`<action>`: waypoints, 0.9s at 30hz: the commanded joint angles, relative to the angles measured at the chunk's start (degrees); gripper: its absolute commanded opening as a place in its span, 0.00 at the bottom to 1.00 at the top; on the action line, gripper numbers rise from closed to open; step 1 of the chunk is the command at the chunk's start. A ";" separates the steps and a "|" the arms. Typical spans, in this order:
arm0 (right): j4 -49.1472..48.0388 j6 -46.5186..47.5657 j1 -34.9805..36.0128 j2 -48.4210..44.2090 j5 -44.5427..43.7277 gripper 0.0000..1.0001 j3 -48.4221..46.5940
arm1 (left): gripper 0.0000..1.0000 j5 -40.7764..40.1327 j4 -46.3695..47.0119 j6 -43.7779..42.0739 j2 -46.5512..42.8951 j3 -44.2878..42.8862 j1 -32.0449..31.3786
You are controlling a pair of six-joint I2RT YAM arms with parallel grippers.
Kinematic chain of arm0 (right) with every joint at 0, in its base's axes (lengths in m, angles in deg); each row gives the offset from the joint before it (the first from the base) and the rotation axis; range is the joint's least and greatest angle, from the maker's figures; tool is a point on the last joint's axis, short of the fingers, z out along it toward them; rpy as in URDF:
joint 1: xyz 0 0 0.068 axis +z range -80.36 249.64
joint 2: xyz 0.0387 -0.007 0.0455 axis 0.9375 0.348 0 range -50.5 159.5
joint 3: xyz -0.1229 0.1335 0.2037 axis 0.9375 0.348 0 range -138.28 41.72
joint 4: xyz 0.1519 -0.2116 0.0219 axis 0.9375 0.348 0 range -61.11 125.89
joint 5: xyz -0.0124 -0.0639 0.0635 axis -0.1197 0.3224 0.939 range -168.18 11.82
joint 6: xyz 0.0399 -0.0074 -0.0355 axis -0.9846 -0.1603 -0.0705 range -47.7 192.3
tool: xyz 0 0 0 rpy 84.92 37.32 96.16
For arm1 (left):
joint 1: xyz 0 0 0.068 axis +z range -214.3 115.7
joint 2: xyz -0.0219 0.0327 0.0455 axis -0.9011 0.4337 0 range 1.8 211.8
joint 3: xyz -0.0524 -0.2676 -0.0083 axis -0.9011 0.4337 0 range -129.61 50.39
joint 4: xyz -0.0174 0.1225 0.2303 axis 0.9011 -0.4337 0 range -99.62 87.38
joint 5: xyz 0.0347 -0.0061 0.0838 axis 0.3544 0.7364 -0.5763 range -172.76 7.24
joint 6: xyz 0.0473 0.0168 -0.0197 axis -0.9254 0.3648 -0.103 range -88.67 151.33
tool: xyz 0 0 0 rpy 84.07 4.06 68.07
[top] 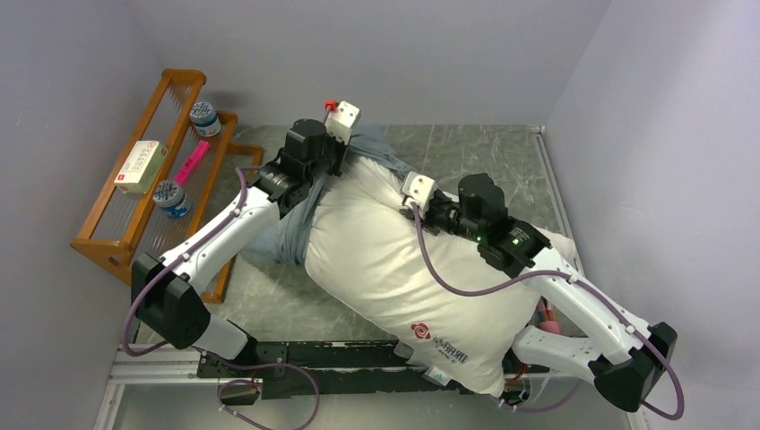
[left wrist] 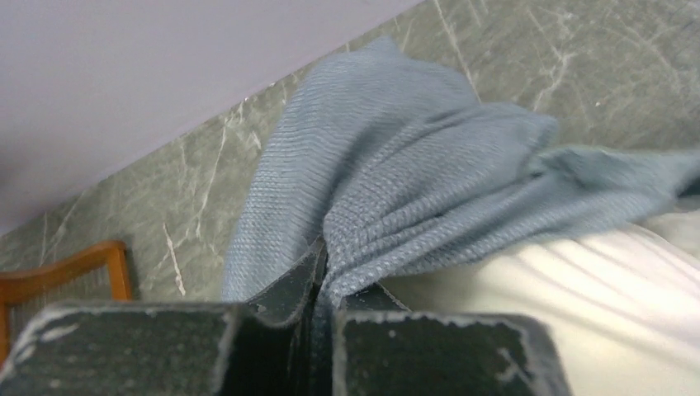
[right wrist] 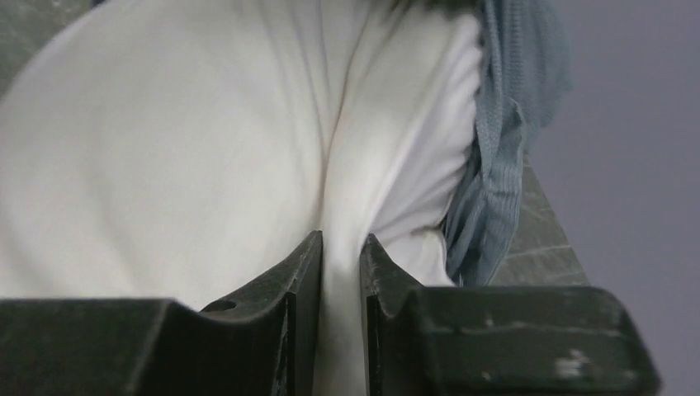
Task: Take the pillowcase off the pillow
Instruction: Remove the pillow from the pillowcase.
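The left pincer point(left wrist: 322, 262) is closed tight on a bunched fold of the pillowcase point(left wrist: 396, 165), its grey-blue face outward, at the far left end of the pillow point(top: 403, 269). The cloth fans out from the jaws toward the back wall and lies crumpled on the bench point(top: 484, 152). From above, the pillowcase shows only as a grey-blue heap along the pillow's left side, under the left arm, and as a smaller bulge at its far end. The rest of the pillow lies bare and white, running diagonally from the far end down to the near right, its red logo and lettering uncovered near the arm bases. By that I judge the job mostly done: the cover seems peeled back off nearly the whole length, and what is left is to draw it clear of the far end, though how much of that end sits inside it is hidden by the arm. To the right, the right pincer point(right wrist: 340, 247) stands on top of the pillow near its far end, jaws almost together with a ridge of white pillow fabric pinched between them; the pillowcase hangs just beyond it on its right
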 commanded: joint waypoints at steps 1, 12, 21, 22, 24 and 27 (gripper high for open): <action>7.08 -5.83 0.26 -2.18 2.13 0.25 -1.73 | 0.05 -3.54 10.38 0.22 -5.98 4.45 2.21; 6.79 -13.45 -0.87 1.94 0.15 0.17 -7.57 | 0.05 -0.35 9.96 2.37 -7.03 8.52 6.36; 13.76 -27.00 -9.56 16.15 8.24 0.63 -25.35 | 0.05 1.31 11.01 3.48 -8.62 12.23 6.34; 14.07 -28.88 -10.65 17.91 9.86 0.68 -26.66 | 0.05 1.44 10.94 3.47 -8.82 12.45 6.34; 14.63 -33.56 -12.77 22.25 11.68 0.74 -29.16 | 0.05 1.53 11.28 3.57 -9.42 13.10 6.34; 15.43 -38.28 -14.31 27.89 13.63 0.81 -32.51 | 0.05 1.80 11.71 3.61 -10.07 13.74 6.36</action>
